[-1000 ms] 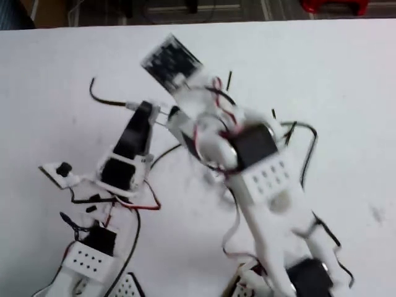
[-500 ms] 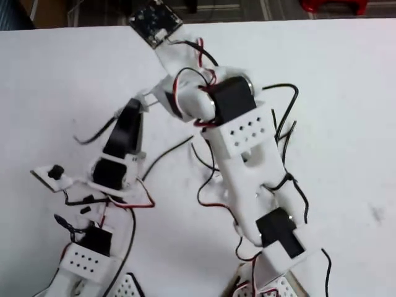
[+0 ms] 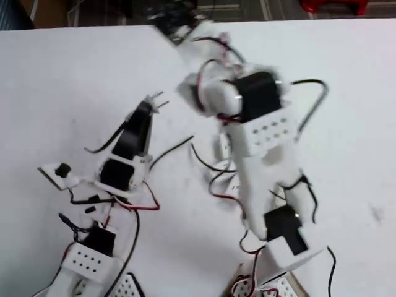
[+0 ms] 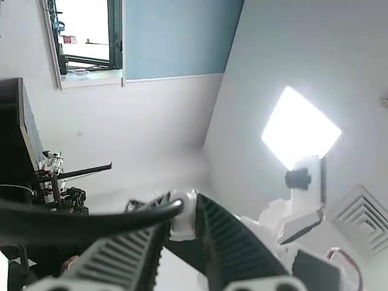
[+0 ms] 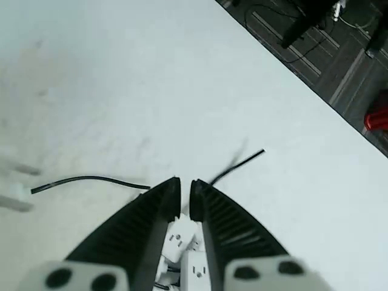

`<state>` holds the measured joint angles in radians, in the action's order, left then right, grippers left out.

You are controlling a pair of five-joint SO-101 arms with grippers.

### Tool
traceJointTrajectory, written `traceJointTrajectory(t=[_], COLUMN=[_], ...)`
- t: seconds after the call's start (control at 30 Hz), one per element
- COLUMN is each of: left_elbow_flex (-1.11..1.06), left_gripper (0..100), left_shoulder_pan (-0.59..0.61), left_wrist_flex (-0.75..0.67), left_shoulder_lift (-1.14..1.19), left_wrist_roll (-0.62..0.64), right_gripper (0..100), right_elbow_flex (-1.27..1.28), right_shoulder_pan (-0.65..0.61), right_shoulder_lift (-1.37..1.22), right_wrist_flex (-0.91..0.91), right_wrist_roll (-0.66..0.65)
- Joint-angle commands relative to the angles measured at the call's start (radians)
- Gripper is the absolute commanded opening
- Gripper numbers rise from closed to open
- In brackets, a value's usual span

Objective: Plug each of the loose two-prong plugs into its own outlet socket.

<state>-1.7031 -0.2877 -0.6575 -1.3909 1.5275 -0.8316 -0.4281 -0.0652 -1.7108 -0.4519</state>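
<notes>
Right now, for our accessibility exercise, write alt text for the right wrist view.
The right gripper hangs over a white table, its black fingers closed above a white outlet socket block. Two loose black wires lie on the table beyond them; dark floor shows past the table's edge.

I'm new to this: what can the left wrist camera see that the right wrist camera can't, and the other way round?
Left wrist view's own: a window, a bright square ceiling light, and the left gripper clamping a white two-prong plug with a black cable. Right wrist view's own: the white table, loose black wire pieces, and white socket blocks beyond the right gripper's fingers. Shared: black ridged fingers.
</notes>
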Motion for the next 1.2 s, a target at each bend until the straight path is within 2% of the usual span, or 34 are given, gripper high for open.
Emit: traceJointTrajectory(t=[0.0,0.17,0.33,0.67,1.17], left_elbow_flex=[0.003,0.003,0.003,0.003,0.003], left_gripper=[2,2,2,2,2], left_shoulder_pan=[-0.015,-0.015,-0.015,-0.016,-0.022], left_wrist_flex=[-0.005,-0.003,0.0,0.002,0.003], left_shoulder_lift=[-0.008,-0.008,-0.008,-0.008,-0.004], left_wrist_roll=[0.006,0.006,0.006,0.006,0.008], right_gripper=[4.3,4.3,4.3,4.3,4.3], right_elbow_flex=[0.08,0.241,0.25,0.218,-0.149], right_shoulder_pan=[0.044,-0.065,-0.186,-0.148,-0.143], right_shoulder_lift=[0.102,0.171,0.147,0.012,-0.153], right_wrist_flex=[-0.008,-0.007,0.035,0.16,0.041], right_wrist_roll=[-0.06,-0.072,-0.071,-0.072,-0.08])
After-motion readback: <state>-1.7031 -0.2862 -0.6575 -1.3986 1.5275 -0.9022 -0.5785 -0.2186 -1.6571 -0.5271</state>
